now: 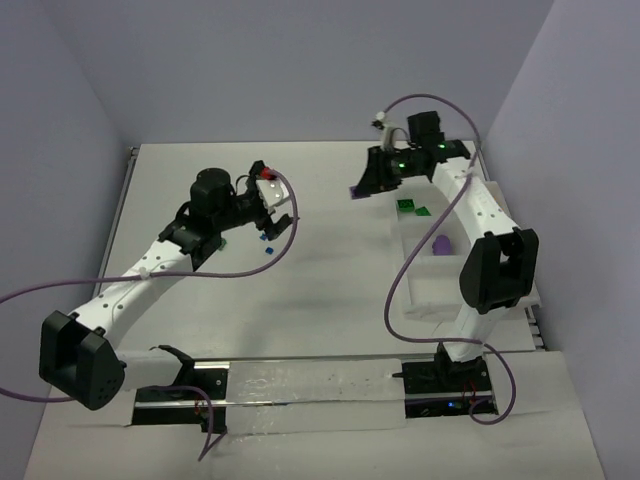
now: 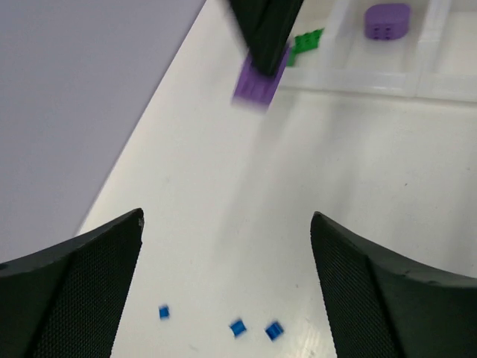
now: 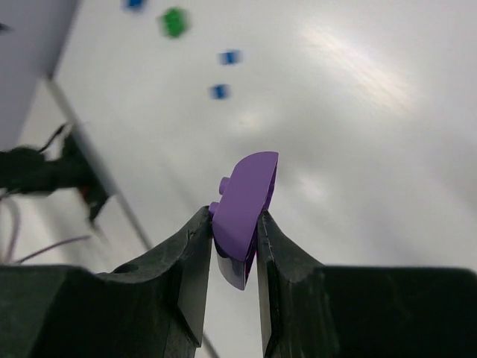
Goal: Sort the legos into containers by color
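- The left gripper (image 1: 275,197) hung over the left-centre of the white table (image 1: 330,290), towards the far side. Its 2 fingers (image 2: 82,287) were spread wide with nothing between them.
- A red speck (image 1: 267,173) showed on that gripper's camera mount. It may have been a brick, but it was too small to tell.
- 3 small blue bricks (image 2: 238,327) lay loose on the table just below the spread fingers. 2 sat close together and 1 lay a little to their left.
- A single green brick (image 3: 173,21) lay on the table near those blue ones, blurred in the right wrist view.
- Right of centre at the far side, the right gripper (image 3: 229,224) was clamped on a flat purple brick (image 3: 246,201). The fingers pinched its 2 broad faces, and its rounded end stuck out past the tips.
- From above, that held brick (image 1: 356,192) hung over bare table, just left of the far left corner of the tray (image 1: 400,245).
- The white tray lay along the right side of the table, partly hidden under the right arm.
- Its farthest compartment held 2 green bricks (image 1: 412,208).
- The next compartment towards the near side held a second purple brick (image 1: 440,243), studs facing sideways in the left wrist view.
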Available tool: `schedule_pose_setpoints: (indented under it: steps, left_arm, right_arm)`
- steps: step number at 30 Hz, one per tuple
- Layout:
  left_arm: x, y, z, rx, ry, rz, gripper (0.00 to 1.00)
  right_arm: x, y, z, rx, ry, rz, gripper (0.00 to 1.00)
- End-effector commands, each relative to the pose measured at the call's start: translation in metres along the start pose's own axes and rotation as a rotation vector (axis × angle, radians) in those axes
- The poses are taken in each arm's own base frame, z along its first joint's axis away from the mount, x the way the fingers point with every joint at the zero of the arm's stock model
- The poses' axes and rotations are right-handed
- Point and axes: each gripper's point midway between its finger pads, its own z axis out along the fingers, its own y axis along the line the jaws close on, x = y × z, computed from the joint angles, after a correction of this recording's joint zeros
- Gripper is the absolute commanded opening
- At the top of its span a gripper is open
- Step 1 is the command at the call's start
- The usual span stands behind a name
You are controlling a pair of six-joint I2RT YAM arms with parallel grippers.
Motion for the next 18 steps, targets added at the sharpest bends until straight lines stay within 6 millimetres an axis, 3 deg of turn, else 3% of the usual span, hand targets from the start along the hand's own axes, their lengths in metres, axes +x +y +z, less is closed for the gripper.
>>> schedule_pose_setpoints:
  steps: [1,4,6,8,13,18]
  left_arm:
    - [0.029,0.028,-0.03,-0.147,0.103,-0.264,0.99]
    - [0.053,0.037,-0.041,-0.196,0.167,-0.376,0.99]
    - [0.085,0.054,-0.049,-0.307,0.261,-0.502,0.99]
    - [0.105,0.064,-0.057,-0.359,0.333,-0.591,0.99]
    - [0.156,0.097,-0.078,-0.553,0.449,-0.756,0.99]
    - [0.19,0.095,-0.086,-0.61,0.567,-0.796,0.99]
  right_arm:
    - [0.022,-0.071,-0.072,0.318,0.023,-0.066,0.0]
    - [0.057,-0.104,-0.102,0.44,0.106,-0.052,0.0]
    - [0.078,-0.123,-0.12,0.53,0.158,-0.059,0.0]
    - [0.094,-0.13,-0.127,0.569,0.201,-0.059,0.0]
    - [0.122,-0.148,-0.131,0.645,0.289,-0.03,0.0]
    - [0.134,-0.167,-0.124,0.7,0.298,0.018,0.0]
